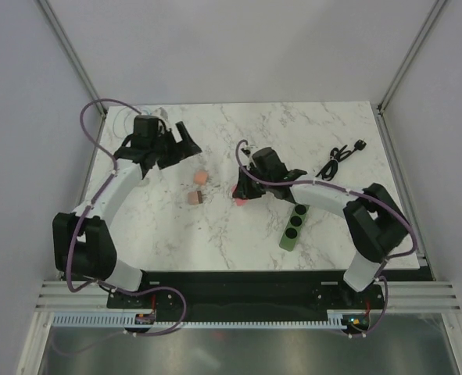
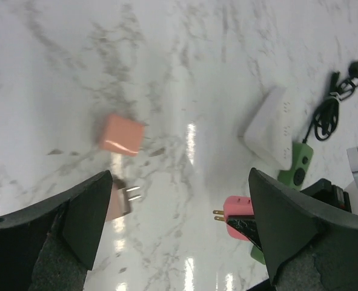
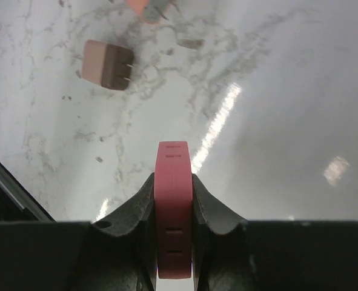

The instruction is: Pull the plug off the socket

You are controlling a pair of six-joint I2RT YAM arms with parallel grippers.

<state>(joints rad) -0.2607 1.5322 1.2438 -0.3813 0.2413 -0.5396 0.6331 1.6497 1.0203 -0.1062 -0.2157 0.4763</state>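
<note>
The plug (image 1: 239,195) is a pink block with two brass prongs. It is pinched flat between the jaws of my right gripper (image 1: 248,186) and held off the table, left of and apart from the green socket strip (image 1: 293,226). The right wrist view shows the plug (image 3: 174,160) upright in the right gripper (image 3: 174,182). In the left wrist view the plug (image 2: 237,211) points its prongs left, with the socket (image 2: 300,162) behind it. My left gripper (image 1: 185,142) hovers at the back left, wide open and empty (image 2: 180,176).
A salmon cube adapter (image 1: 202,178) and a brownish pink plug (image 1: 194,199) lie on the marble between the arms. The same two also show as adapter (image 2: 122,134) and plug (image 3: 108,65). A coiled black cable (image 1: 342,156) lies at the back right.
</note>
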